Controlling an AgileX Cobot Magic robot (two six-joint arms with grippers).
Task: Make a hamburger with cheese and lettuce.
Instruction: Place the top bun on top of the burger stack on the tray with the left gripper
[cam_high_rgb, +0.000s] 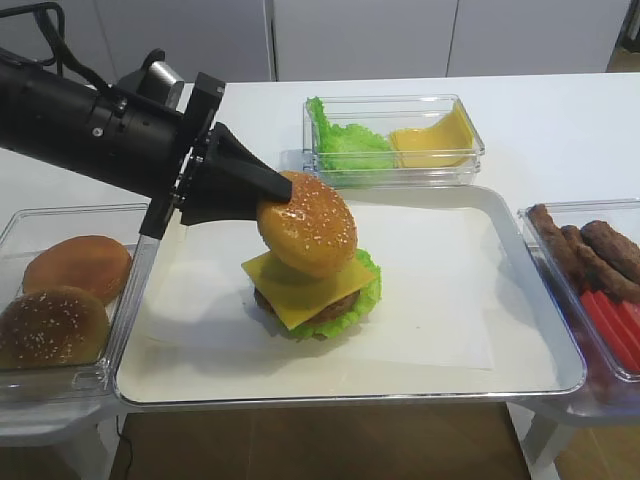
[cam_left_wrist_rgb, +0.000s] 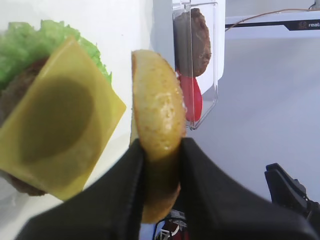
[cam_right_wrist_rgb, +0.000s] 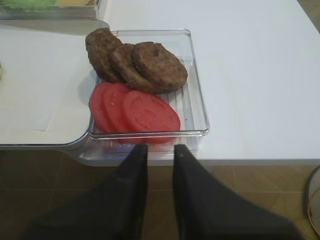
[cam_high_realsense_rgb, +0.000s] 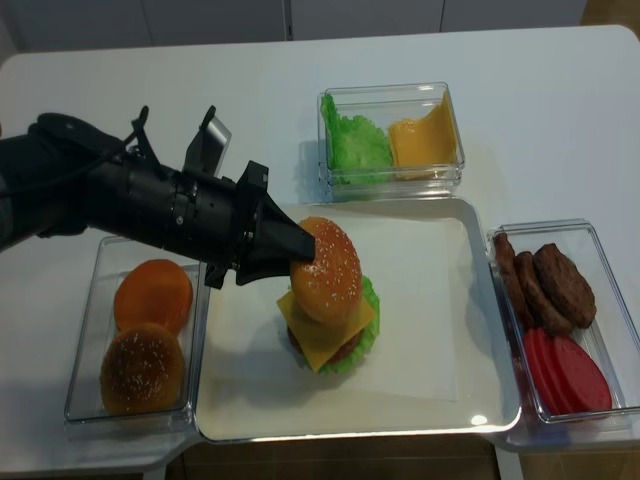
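A: Where do the two high views sit?
B: Both face the tray (cam_high_rgb: 520, 370) from the front; the realsense looks steeper.
A: And the wrist views?
B: Each looks along its own fingers, close. Both show the patty bin (cam_right_wrist_rgb: 197, 100), which the high views also include.

partial white lettering "real" on a black bar (cam_left_wrist_rgb: 270, 24), upper right, left wrist view

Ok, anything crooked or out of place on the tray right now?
The top bun is tilted steeply on edge in the left tool, above the cheese rather than flat on it. The cheese sits cornerwise, overhanging the patty and lettuce. Nothing looks spilled or damaged.
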